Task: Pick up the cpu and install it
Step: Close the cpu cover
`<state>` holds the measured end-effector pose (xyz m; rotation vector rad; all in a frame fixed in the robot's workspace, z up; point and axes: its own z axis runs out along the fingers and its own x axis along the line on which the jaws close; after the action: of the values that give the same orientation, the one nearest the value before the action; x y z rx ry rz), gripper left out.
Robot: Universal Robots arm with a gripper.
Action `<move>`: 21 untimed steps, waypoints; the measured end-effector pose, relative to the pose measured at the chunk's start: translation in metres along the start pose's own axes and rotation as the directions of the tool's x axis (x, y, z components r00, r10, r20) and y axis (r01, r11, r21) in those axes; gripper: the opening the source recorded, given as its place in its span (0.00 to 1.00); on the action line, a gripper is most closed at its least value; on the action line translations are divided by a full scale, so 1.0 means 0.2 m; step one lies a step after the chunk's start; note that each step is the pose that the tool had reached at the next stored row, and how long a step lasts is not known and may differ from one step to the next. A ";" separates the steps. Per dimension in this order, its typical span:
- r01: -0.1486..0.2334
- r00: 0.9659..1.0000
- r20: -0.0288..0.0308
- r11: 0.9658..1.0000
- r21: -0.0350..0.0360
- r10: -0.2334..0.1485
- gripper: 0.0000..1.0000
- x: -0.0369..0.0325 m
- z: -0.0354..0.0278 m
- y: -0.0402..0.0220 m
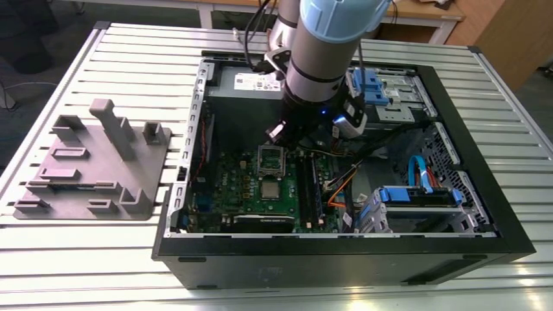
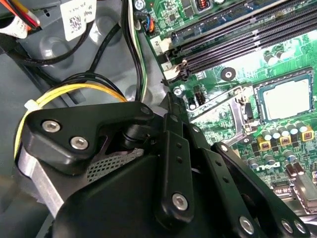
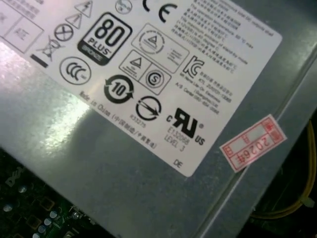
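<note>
cpu [image 1: 270, 189] lying flat in its socket on the green motherboard [image 1: 226, 194], gripper [image 1: 285, 133] just above the raised metal frame [image 1: 270, 159], jaws hidden, cannot tell if open

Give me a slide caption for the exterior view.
Robot arm reaching into open computer case, with the cpu on the green motherboard.

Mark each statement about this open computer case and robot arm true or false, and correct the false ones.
1. The cpu lies flat on the green motherboard. True.
2. The socket frame lies closed over the cpu. False: it stands open, beside the chip.
3. A grey moulded fixture sits outside the computer case, on the exterior view's left. True.
4. The claw grips the cpu. False: in the second wrist view the chip lies apart from it.
5. The case stands on bare wood. False: it stands on a slatted metal table.
</note>
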<state>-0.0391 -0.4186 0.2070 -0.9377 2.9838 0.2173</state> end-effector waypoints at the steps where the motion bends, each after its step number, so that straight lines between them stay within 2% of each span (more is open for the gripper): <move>1: 0.001 1.000 0.001 1.000 0.001 -0.001 0.11 0.004 0.000 0.000; 6: 0.006 1.000 0.003 1.000 0.003 -0.006 0.11 0.015 -0.006 -0.002; 13: 0.013 1.000 0.006 1.000 0.003 -0.013 0.11 0.019 -0.037 -0.002; 16: 0.016 1.000 0.008 1.000 0.003 -0.016 0.11 0.021 -0.051 -0.001; 21: 0.021 1.000 0.012 1.000 0.006 -0.021 0.11 0.033 -0.056 0.001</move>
<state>-0.0442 -0.4237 0.2177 -0.9634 2.9603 0.2127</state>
